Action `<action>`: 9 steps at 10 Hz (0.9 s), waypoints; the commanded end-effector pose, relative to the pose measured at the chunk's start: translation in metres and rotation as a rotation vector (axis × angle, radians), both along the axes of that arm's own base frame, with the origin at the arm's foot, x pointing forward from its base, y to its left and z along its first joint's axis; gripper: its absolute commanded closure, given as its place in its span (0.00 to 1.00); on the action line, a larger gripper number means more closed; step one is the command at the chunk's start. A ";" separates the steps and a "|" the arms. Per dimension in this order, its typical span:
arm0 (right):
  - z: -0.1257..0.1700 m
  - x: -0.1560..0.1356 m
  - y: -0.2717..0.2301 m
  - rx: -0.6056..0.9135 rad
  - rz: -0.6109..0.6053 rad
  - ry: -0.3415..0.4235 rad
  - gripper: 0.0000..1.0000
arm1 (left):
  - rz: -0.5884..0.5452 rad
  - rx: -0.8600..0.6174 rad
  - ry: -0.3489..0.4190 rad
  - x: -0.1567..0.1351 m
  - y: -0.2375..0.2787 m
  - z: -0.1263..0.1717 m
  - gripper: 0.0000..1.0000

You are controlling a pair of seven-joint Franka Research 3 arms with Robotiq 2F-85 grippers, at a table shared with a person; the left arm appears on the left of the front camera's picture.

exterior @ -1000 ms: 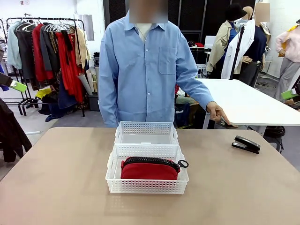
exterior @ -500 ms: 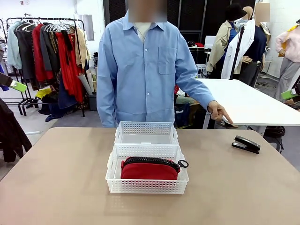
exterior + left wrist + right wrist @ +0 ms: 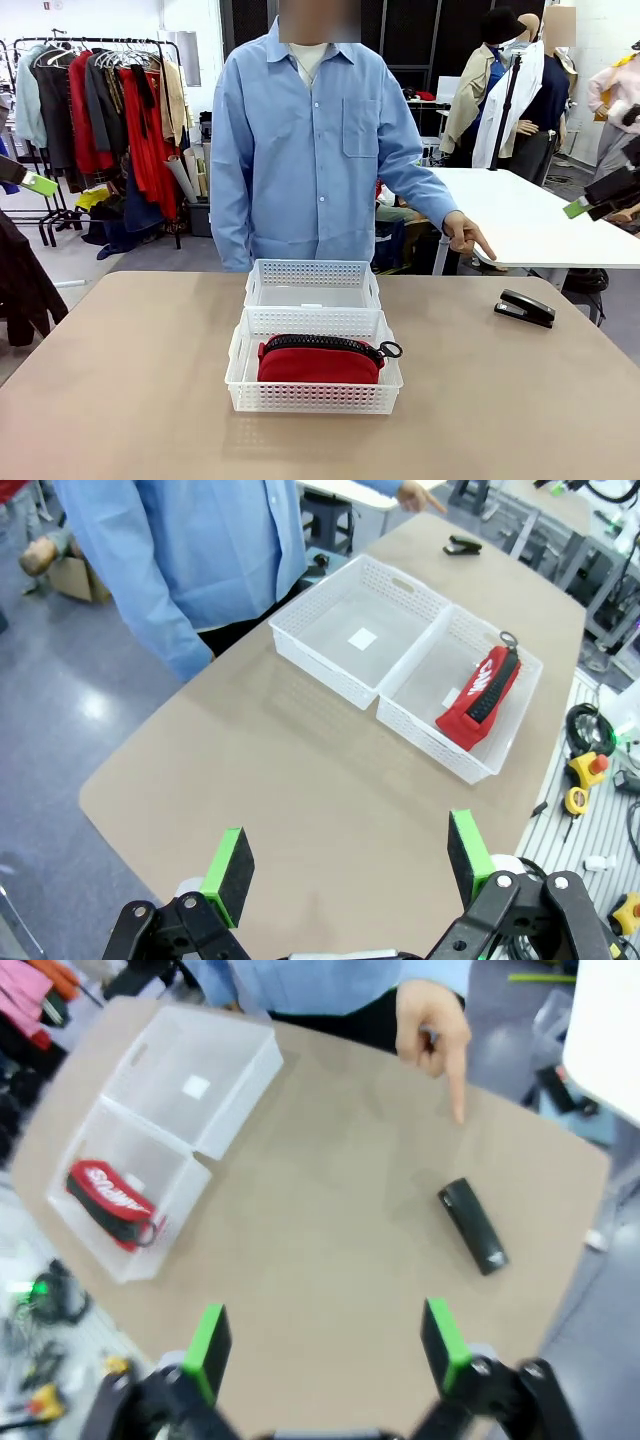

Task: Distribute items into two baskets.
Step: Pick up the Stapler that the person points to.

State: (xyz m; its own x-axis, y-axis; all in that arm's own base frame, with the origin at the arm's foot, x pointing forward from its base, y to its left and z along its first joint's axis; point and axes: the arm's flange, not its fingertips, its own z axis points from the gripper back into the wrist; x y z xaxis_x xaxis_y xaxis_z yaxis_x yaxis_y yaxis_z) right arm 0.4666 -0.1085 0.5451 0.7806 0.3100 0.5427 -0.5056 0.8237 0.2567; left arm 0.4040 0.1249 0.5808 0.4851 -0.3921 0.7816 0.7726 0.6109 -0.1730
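Bright even overhead light, soft faint shadows on the tabletop point(image 3: 120, 380), right wrist view motion-blurred, wrist views bowed at edges.

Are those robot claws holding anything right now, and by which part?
Nothing is held: left gripper and right gripper both hang open and empty; the stapler lies on the table.

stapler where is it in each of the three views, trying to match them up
Front view: stapler on the table at right, right of the two baskets.
Left wrist view: stapler small at the top, right of centre, beyond the baskets.
Right wrist view: stapler right of centre, on the table.
Shared landmark: the person's pointing hand, index finger aimed toward the stapler in every view.
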 end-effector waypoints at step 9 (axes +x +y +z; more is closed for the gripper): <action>-0.095 0.133 -0.026 -0.361 0.268 0.086 0.00 | -0.008 -0.020 -0.013 0.000 0.000 0.001 0.00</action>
